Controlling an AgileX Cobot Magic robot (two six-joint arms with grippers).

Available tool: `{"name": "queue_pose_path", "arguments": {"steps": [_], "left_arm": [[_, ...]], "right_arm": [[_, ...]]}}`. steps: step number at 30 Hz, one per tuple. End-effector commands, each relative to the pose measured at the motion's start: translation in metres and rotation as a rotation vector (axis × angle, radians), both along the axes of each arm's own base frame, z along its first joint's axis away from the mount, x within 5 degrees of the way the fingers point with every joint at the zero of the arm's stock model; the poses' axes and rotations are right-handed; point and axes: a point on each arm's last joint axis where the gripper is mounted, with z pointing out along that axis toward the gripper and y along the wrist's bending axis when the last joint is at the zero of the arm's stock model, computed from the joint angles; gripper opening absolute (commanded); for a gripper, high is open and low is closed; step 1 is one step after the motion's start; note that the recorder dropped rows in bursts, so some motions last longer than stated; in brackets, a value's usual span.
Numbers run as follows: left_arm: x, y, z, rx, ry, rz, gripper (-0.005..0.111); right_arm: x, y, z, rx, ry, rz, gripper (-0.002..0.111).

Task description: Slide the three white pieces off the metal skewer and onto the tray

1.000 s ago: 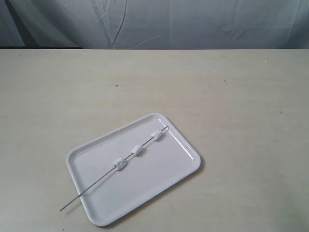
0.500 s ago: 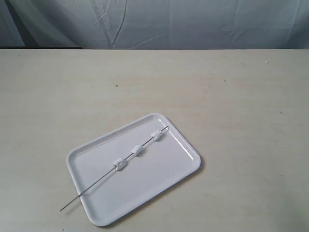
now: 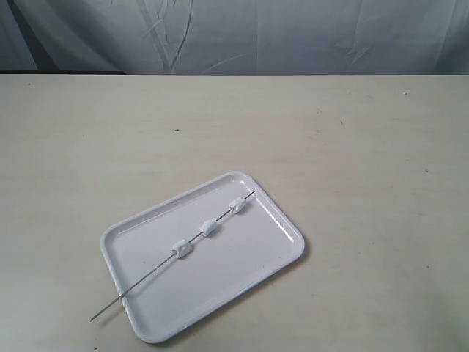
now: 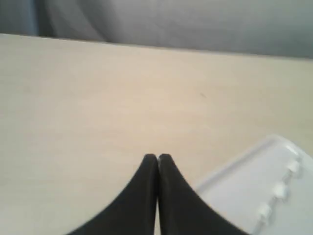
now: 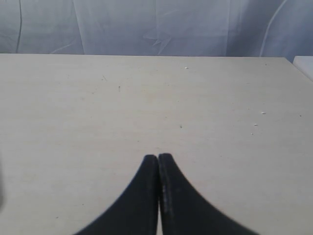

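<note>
The white tray lies near the table's front, turned at an angle. Across it rests the thin metal skewer, its lower end jutting past the tray's left rim. Three white pieces are threaded on it: one, a second and a third. Neither arm shows in the exterior view. In the left wrist view my left gripper is shut and empty, with the tray and blurred pieces off to one side. My right gripper is shut and empty over bare table.
The beige table stretches all round the tray. A grey cloth backdrop hangs behind its far edge. A pale object's corner shows at the rim of the right wrist view.
</note>
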Motion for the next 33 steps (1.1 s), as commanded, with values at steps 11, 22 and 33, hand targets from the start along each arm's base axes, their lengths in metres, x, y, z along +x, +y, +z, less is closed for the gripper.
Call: {"name": "queue_pose_path", "arguments": {"steps": [11,22,33], "left_arm": [[0.062,-0.043,-0.046,-0.156,0.391,-0.599,0.0],[0.11,-0.085,-0.084,0.079,0.702,-0.762,0.0],[0.118,-0.11,-0.099,0.285,0.74,-0.679,0.0]], "right_arm": [[0.0,0.0,0.0,-0.001,-0.005,-0.005,-0.001],[0.0,0.0,0.0,-0.001,-0.005,-0.005,-0.001],[0.0,0.0,0.0,-0.001,-0.005,-0.005,-0.001]]}}
